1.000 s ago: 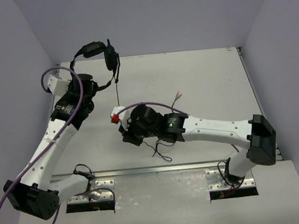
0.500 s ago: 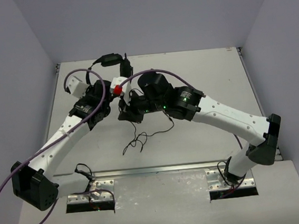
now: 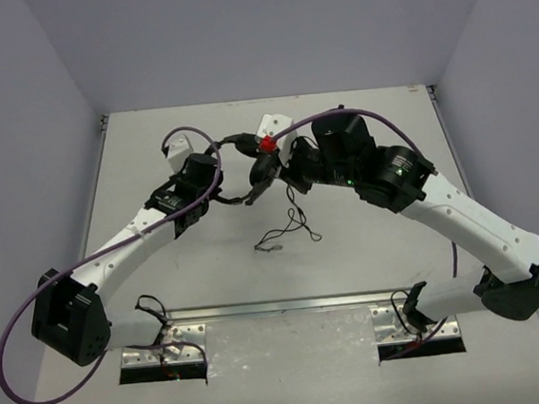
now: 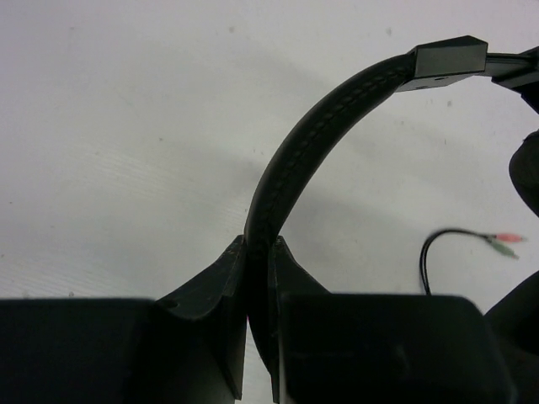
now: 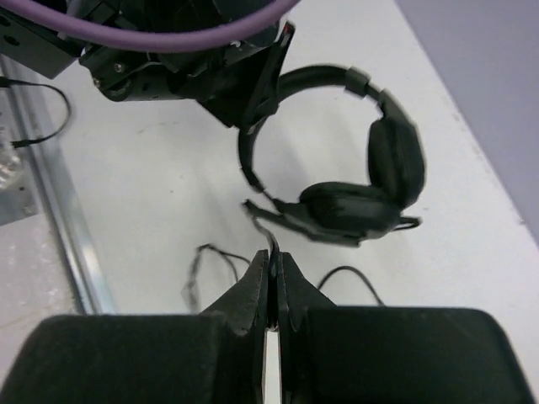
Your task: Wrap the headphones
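Pale grey matte tabletop (image 3: 387,133) fills the middle, bright under the lights. A plain lavender-grey back wall (image 3: 263,31) closes the far side, with a matching left wall panel (image 3: 15,140) and right wall panel (image 3: 509,64) boxing it in. Along the near edge runs a silver metal rail (image 3: 289,305). Just below it sit a perforated left bracket plate (image 3: 191,324) and a right bracket plate (image 3: 390,310), and between them a flat grey front ledge (image 3: 295,371).

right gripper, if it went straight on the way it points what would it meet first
Probably the headphones, close ahead of the right gripper, though depth is unclear in this view.
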Robot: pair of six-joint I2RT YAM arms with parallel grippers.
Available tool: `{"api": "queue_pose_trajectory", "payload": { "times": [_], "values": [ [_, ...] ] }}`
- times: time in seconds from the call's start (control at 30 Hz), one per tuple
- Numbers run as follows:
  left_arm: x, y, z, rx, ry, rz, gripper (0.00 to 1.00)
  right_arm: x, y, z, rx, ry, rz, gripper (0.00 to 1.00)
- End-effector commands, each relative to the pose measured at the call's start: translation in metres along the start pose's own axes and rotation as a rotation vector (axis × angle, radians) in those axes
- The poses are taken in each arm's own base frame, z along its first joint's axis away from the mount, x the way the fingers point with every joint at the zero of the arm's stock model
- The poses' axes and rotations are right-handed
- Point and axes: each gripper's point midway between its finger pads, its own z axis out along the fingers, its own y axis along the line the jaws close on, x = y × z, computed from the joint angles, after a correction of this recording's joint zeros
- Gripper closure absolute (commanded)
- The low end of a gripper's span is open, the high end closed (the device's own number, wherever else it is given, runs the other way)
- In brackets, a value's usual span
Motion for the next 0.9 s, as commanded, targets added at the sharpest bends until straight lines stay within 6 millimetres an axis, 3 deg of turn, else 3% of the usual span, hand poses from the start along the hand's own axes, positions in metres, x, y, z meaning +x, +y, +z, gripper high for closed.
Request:
{"api": "queue_pose_trajectory", "payload": {
  "times": [0.0,0.17,0.2,0.33,0.43,0.5,0.6,0.7,0.87],
  "values": [
    [0.021,-0.024,0.001,0.144,0.103,0.244,1.0,-0.025,-0.053,-0.026,0.229,-0.054,-0.144,0.99],
    [0.06,-0.045,-0.019,0.244,0.249,0.435,1.0,-0.006,-0.094,-0.027,0.395,0.03,-0.236,0.99],
    [0.069,-0.038,-0.024,0.228,0.298,0.488,1.0,0.002,-0.106,-0.029,0.429,0.053,-0.226,0.99],
    [0.074,-0.052,-0.052,0.347,0.325,0.589,0.99,0.016,-0.131,-0.026,0.474,0.082,-0.208,0.99],
    [0.066,-0.05,-0.065,0.384,0.311,0.591,1.0,0.024,-0.129,-0.016,0.427,0.112,-0.202,0.99],
    [0.064,-0.048,-0.071,0.405,0.315,0.612,1.0,0.031,-0.111,0.001,0.312,0.114,-0.171,0.99],
    [0.071,-0.047,-0.078,0.448,0.338,0.67,1.0,0.038,-0.109,0.012,0.302,0.116,-0.147,0.99],
    [0.084,-0.049,-0.084,0.507,0.366,0.712,1.0,0.046,-0.119,0.018,0.347,0.149,-0.149,0.99],
    [0.084,-0.051,-0.086,0.529,0.347,0.705,1.0,0.047,-0.102,0.032,0.244,0.127,-0.097,0.99]
  ]
}}
